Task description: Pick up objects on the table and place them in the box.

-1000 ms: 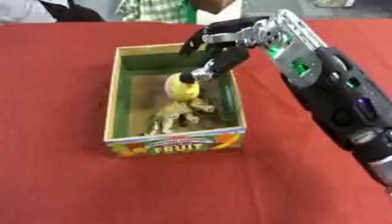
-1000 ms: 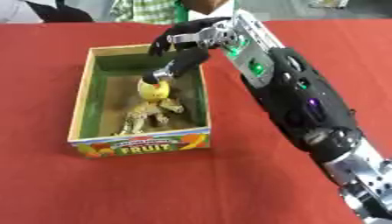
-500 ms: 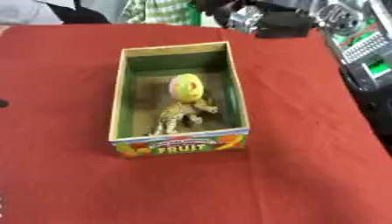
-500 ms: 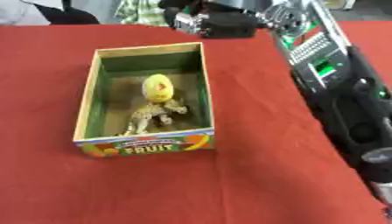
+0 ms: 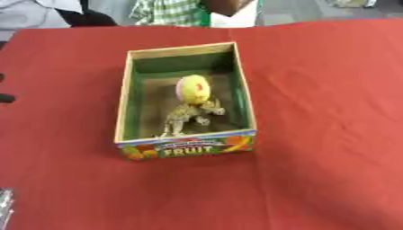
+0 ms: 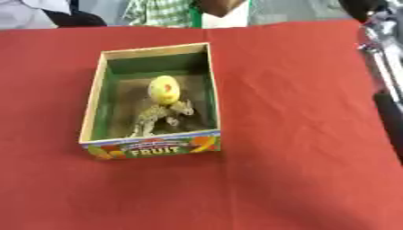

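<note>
A cardboard fruit box (image 5: 123, 108) with a green inside stands on the red table. In it lie a yellow fruit with a red spot (image 5: 194, 88) and, just in front of it, a spotted tan toy animal (image 5: 187, 117). My right arm (image 6: 386, 67) runs along the right edge of the right eye view. A dark shape at the top right corner may be my right hand (image 6: 364, 8); it is well away from the box. A grey sliver of my left hand (image 5: 4, 206) shows at the lower left corner.
Red cloth (image 5: 315, 170) covers the table all around the box. Two small dark shapes (image 5: 5, 97) poke in at the left edge. People sit beyond the far edge.
My right hand let go of the yellow fruit inside the box, then lifted up and drew back to the right. The fruit now rests in the box.
</note>
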Robot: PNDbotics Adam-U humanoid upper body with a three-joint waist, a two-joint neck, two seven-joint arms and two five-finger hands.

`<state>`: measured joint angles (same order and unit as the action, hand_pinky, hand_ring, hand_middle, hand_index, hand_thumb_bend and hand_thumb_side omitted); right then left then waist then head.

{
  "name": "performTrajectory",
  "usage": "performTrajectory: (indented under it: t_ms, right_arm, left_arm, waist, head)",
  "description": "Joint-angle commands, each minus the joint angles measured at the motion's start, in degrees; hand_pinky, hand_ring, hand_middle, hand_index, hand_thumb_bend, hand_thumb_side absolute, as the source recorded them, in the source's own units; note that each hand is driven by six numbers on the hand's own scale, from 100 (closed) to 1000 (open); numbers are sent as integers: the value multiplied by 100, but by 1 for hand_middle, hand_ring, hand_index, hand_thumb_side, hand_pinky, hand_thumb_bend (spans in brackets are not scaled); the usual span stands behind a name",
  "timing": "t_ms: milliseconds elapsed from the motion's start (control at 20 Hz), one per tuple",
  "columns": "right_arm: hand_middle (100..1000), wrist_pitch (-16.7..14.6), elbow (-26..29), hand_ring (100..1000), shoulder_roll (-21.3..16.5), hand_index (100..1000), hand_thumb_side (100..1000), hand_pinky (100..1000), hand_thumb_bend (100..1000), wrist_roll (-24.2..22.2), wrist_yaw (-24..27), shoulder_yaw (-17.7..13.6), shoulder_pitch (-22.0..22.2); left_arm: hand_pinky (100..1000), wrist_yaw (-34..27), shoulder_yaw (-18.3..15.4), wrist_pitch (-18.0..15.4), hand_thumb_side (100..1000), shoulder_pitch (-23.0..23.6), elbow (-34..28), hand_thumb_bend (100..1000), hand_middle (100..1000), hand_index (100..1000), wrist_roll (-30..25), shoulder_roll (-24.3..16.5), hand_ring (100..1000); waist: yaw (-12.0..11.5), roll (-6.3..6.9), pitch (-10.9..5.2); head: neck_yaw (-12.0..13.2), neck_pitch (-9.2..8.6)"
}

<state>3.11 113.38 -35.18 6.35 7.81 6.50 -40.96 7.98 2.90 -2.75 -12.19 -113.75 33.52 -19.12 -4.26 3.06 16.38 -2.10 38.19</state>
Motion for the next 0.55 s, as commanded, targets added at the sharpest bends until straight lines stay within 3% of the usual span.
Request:
performTrajectory:
  t_ms: [50,250,550]
  right_arm:
    - [833,-549,121,893,-128,892,1000,835,100,549,223,-146,190]
    - [851,-1145,121,902,24,906,1000,849,100,721,270,-346,740]
    - [820,-1568,121,877,292,869,1000,826,100,739,245,-600,1452]
  left_arm:
    - [486,-43,-114,-68,865,-103,-84,100,692,724,167,-61,656]
    - [487,-77,-162,-165,882,-151,-84,100,694,732,300,-50,656]
    - [489,-109,-230,-351,908,-164,-84,100,696,742,481,-61,655]
  waist:
    - [30,0,-153]
    - [88,24,-216]
    - [153,17,-295]
  head:
    - [73,70]
    - [98,127]
    - [42,168]
